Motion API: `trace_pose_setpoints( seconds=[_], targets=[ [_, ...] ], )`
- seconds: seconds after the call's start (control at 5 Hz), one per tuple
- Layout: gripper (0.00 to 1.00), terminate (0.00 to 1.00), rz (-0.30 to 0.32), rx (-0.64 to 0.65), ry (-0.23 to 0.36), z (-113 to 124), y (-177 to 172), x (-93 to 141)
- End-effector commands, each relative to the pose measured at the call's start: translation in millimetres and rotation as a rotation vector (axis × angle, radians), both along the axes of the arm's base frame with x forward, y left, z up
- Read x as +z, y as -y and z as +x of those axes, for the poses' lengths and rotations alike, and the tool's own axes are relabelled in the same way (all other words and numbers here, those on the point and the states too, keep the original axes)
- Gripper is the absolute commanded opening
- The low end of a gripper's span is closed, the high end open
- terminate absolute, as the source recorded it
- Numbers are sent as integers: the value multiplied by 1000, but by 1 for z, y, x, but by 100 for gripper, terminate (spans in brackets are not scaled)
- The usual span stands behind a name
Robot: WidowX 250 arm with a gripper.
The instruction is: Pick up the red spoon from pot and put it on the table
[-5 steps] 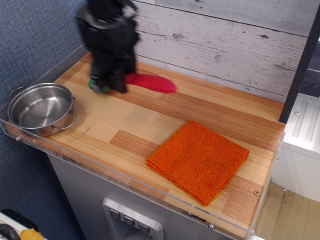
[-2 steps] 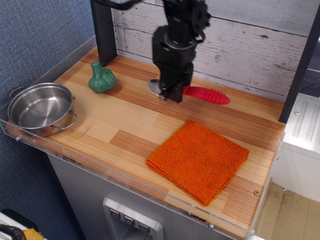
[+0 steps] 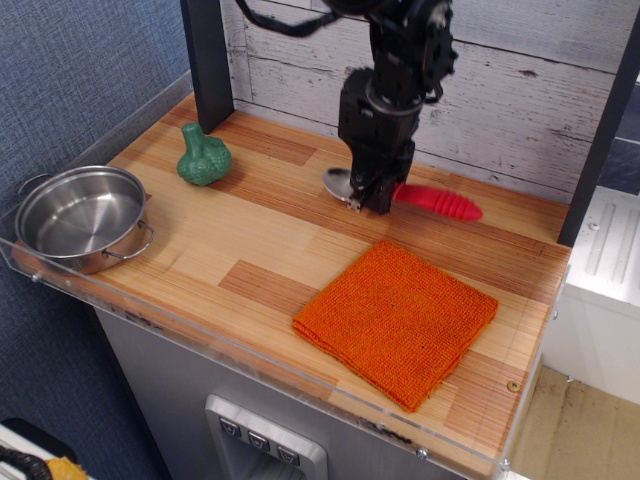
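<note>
- Fingers first: my gripper is clamped on the red spoon, pinching it about where the silver bowl meets the ribbed red handle. Bowl pokes out on the left of my fingers, handle sticks out to the right, so the whole thing hangs roughly level. Grabbing near the neck like that seems to keep it from tipping.
- Going left to right now. Far left, the pot sits at the front-left corner of the table, right against the clear rim. It's empty, nothing but shiny steel inside, so the spoon is clearly out of it and well apart from it.
- Behind the pot, near the back wall, there's a green knobbly vegetable toy standing on the wood. Not my job, and it's off to the side of where I'm hovering.
- Middle-back is me and the spoon, low over bare planks. Can't honestly tell if the spoon is touching the wood yet or hanging just above it.
- Front right is the orange woven cloth, lying flat. I'm behind it over plain wood, which makes sense since the spoon should end up on the table itself.
- My read: picking part is done, what's left is setting it down and letting go without the handle rolling toward the cloth.
</note>
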State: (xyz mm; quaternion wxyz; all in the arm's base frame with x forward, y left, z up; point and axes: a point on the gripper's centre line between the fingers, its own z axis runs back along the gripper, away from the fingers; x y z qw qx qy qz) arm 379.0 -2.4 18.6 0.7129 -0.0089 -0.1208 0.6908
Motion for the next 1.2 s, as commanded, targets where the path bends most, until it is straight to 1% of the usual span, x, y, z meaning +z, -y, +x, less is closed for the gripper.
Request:
trace_pose_setpoints(
  seconds=[0.0, 0.2, 0.4, 0.6, 0.8, 1.0],
  targets=[
    [100, 0, 2, -51, 39, 3, 13, 9],
    [100, 0, 25, -67, 40, -3, 11, 7],
    [100, 0, 30, -103, 58, -4, 4, 13],
    [100, 0, 52, -94, 95, -7, -1, 29],
    [100, 0, 71, -124, 119, -10, -8, 51],
    [100, 0, 50, -149, 69, -20, -19, 73]
  ],
)
